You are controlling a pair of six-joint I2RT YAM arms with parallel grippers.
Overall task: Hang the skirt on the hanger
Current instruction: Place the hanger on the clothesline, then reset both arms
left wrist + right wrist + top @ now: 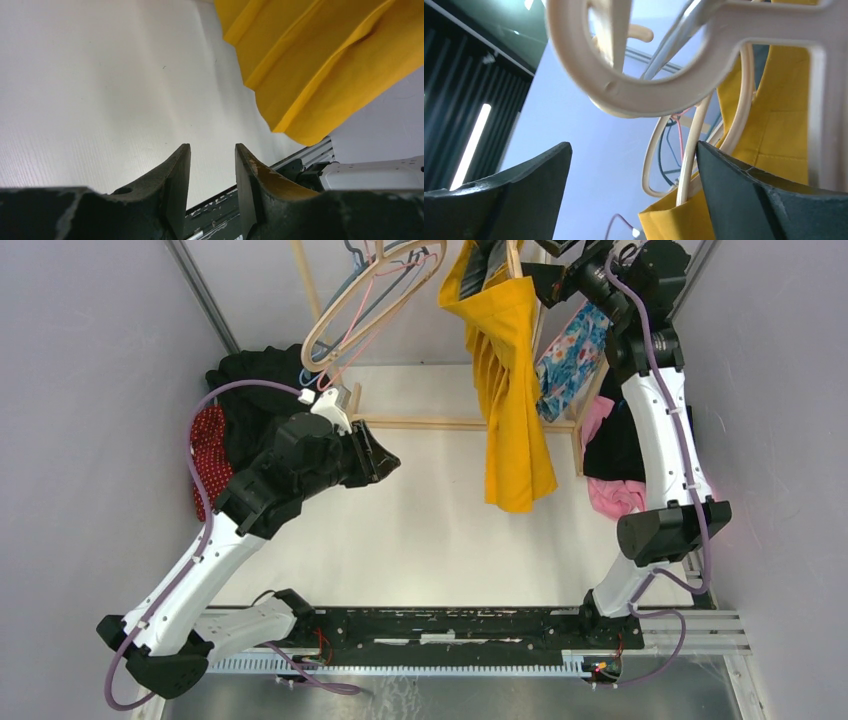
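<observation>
Hanging top-centre in the overhead view: yellow skirt (512, 410) off the wooden rack (460, 423), over the table (420, 530). Right gripper (540, 278) sits up by its waistband, left gripper (385, 460) low, well apart. Left wrist view: we see the jaws slightly parted, empty, skirt hem ahead. Right wrist view: jaws wide apart, empty, cream hanger (649, 95) just above. The skirt looks threaded on it, but the view's too tight to confirm.

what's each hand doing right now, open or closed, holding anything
Left hand: open, holding nothing.
Right hand: open wide, holding nothing; cream hanger ahead of it.
</observation>
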